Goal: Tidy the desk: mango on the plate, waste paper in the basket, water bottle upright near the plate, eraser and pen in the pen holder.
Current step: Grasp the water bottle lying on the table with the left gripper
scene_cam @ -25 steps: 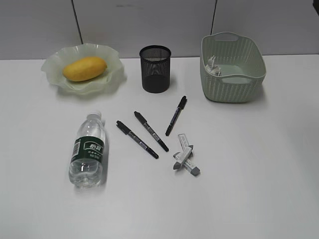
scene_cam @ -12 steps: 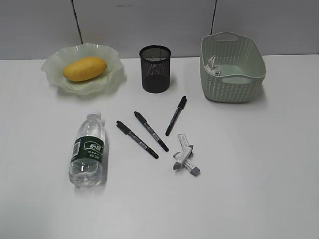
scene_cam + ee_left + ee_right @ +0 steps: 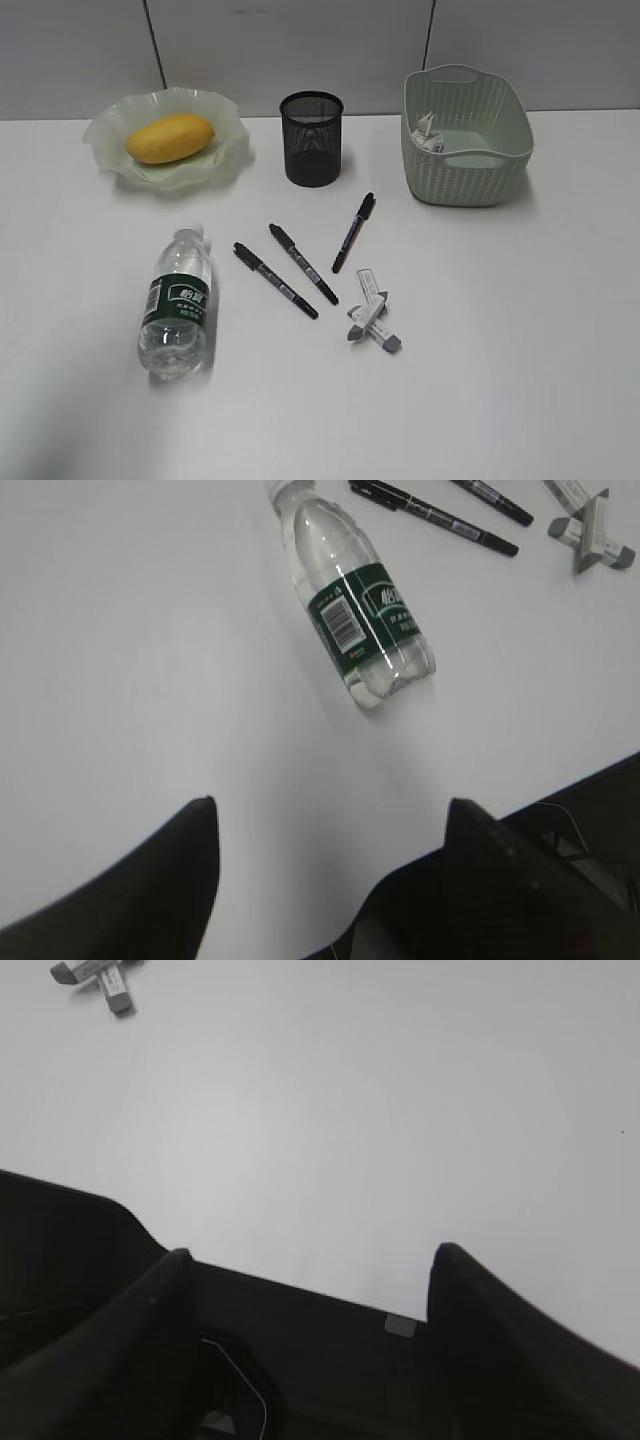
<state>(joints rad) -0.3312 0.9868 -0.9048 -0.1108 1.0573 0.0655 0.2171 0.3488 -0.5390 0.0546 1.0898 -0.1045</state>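
Both my grippers gape empty, so I should bring the left gripper (image 3: 330, 815) squarely across the water bottle (image 3: 176, 305), lying on the desk (image 3: 500, 400) below the plate (image 3: 225, 160), gripping mid-label.

Likely an office workstation: plain white desk (image 3: 520, 330), grey partition panels (image 3: 300, 50) with dark seams behind it, black mesh pen holder (image 3: 311, 138), three black marker pens (image 3: 300, 263), three erasers (image 3: 372, 322).
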